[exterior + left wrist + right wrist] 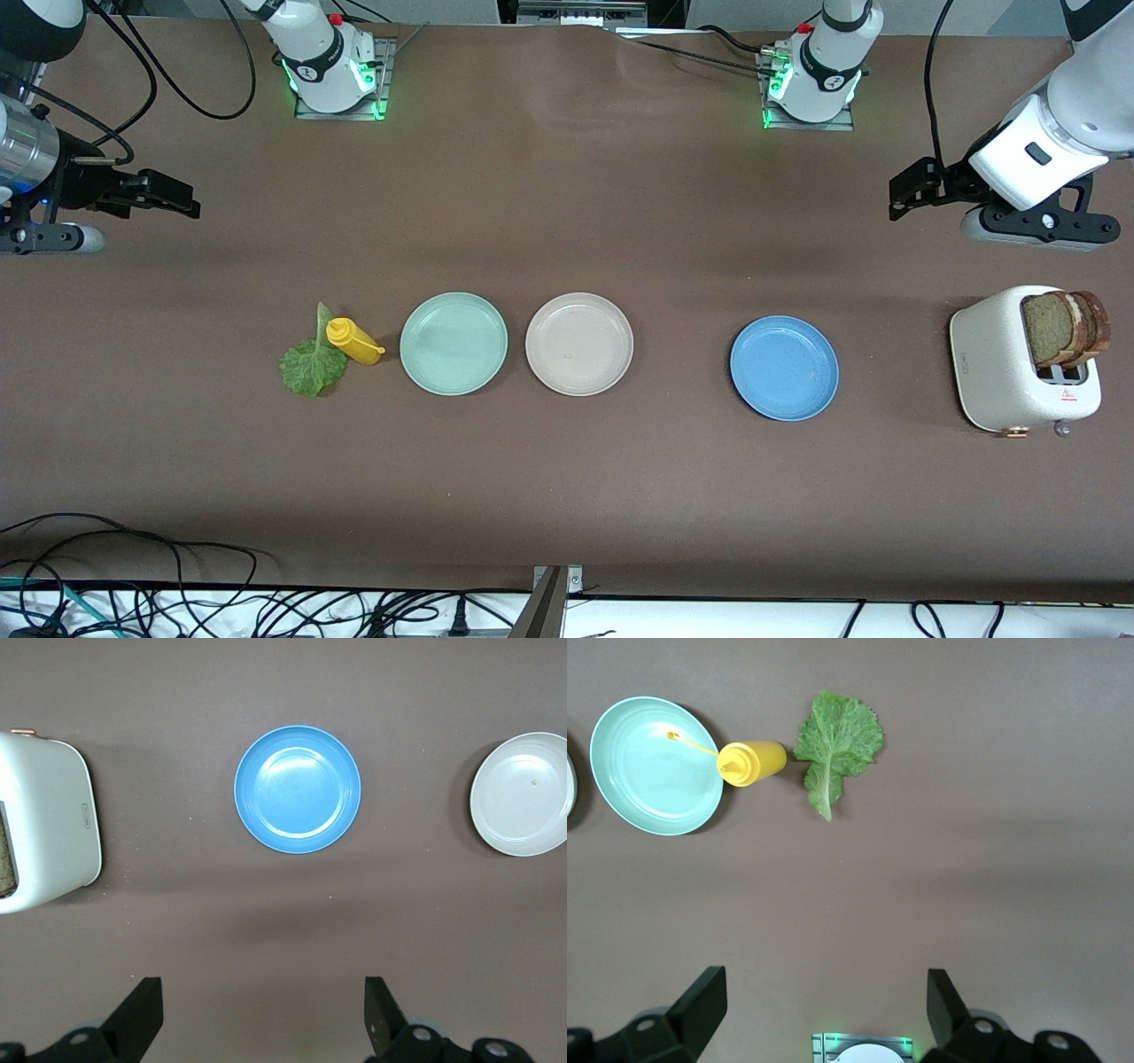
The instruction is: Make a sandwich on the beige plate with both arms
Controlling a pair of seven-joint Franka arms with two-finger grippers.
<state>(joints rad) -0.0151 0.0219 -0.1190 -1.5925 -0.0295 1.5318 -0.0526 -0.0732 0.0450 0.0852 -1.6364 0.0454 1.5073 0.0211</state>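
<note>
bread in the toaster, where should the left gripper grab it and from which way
Probably from straight above: the bread slices stand upright in the toaster, only their top halves showing. Pinch one slice's top edge across its flat faces. The left gripper, open, hangs over bare table.

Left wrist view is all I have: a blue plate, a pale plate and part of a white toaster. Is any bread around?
Observer: Yes, bread slices stand in the toaster.
Operator: Any lettuce?
Observer: A lettuce leaf lies toward the right arm's end, touching a yellow bottle.
Operator: A third plate?
Observer: A mint-green plate sits beside the beige plate.
Operator: Right gripper?
Observer: The right gripper is open, empty.
</note>
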